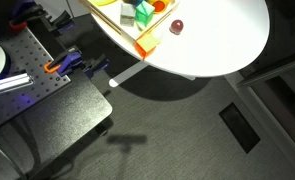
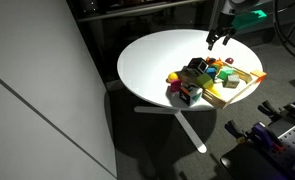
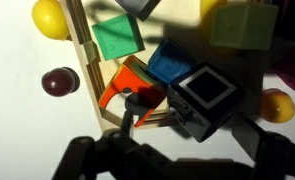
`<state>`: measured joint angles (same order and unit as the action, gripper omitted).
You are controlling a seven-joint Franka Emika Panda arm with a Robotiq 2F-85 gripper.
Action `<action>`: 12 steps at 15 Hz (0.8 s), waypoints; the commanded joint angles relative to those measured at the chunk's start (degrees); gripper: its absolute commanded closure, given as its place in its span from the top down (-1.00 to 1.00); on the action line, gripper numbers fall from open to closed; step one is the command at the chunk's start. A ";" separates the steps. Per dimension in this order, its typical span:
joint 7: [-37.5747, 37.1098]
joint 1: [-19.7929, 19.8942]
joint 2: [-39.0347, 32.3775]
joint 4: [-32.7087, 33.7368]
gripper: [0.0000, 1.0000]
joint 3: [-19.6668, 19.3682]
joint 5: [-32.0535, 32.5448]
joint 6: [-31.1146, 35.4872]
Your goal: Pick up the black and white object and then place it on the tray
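- While the Robotiq gripper (image 2: 219, 40) hung in the air above the round white tabletop (image 2: 152, 55) in an exterior view, we saw its jaws spread apart with nothing between them, so released.
- We found the small black and white cube-shaped block (image 3: 207, 95) in the wrist view, under the camera and touching a blue block (image 3: 172, 62).
- It sat right of the raised rim of the shallow light wooden tray (image 3: 84, 55), by the tray's corner among the coloured pieces. We couldn't tell whether it lay fully inside the tray or on its edge.
- An orange piece (image 3: 122, 85) lay just beside it, against the rim.
- A bright green block (image 3: 115, 38) and an olive-green block (image 3: 242, 25) lay further into the tray.
- A small dark red ball (image 3: 59, 82) and a yellow ball (image 3: 49, 18) rested on the tabletop outside the rim.
- Another yellow ball (image 3: 277, 103) sat near the cube, at the right edge of the view.
- At the bottom of the wrist view we saw the gripper only as a dark blurred shape.
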<state>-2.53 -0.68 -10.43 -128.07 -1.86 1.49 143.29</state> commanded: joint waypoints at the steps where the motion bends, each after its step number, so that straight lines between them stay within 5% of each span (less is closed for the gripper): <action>1: -0.25 1.03 4.51 -2.31 1.00 -1.27 3.29 -5.77; 12: 4.86 4.05 13.11 -2.33 1.00 -2.73 7.11 -28.80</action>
<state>0.49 2.63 -0.42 -130.04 -4.53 7.82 119.08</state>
